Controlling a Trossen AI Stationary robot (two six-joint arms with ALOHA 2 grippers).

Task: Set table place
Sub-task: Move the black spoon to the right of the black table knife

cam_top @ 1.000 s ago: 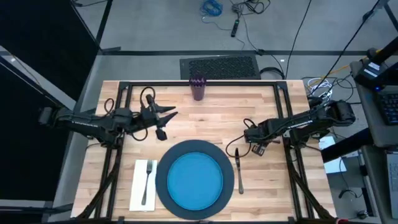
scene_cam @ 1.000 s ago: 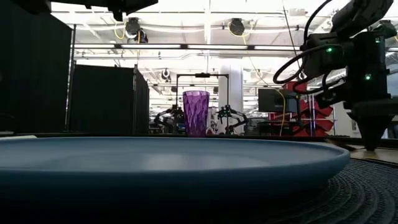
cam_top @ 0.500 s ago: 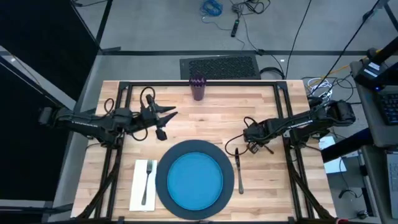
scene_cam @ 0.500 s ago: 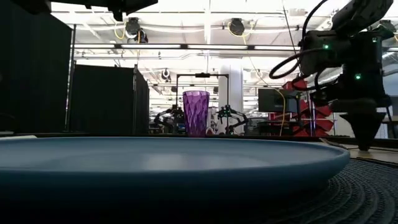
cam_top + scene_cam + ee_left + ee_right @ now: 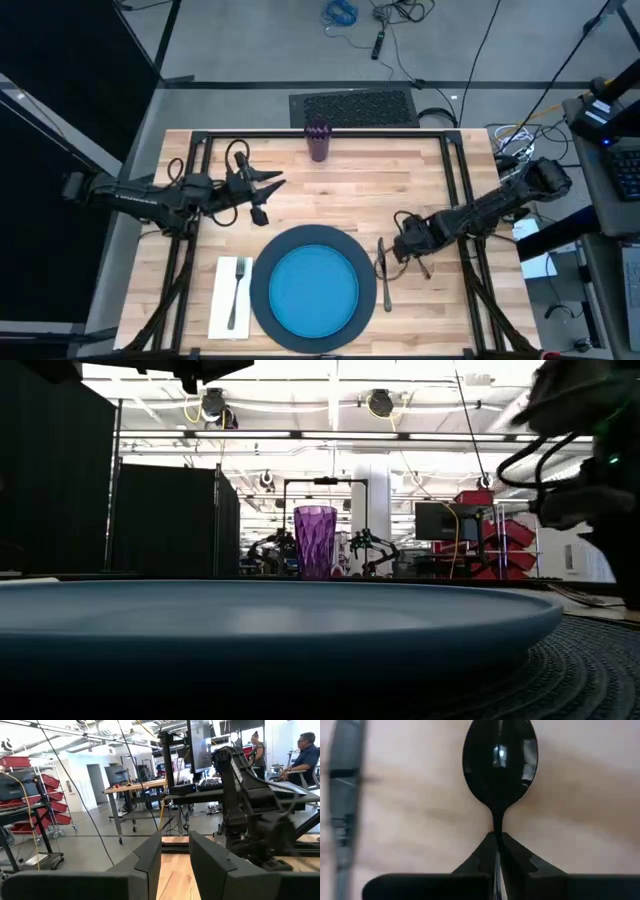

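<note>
Holding spoon [image 5: 500,757] by handle, my right gripper [image 5: 405,250] clamped on it, low beside knife [image 5: 384,272], right of plate [image 5: 316,288]; left gripper [image 5: 268,190] waits apart, far-left.

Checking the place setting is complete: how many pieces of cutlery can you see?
3. A fork lies on the napkin left of the charger; a knife lies on the table right of it; a spoon is pinched in the right gripper.
</note>
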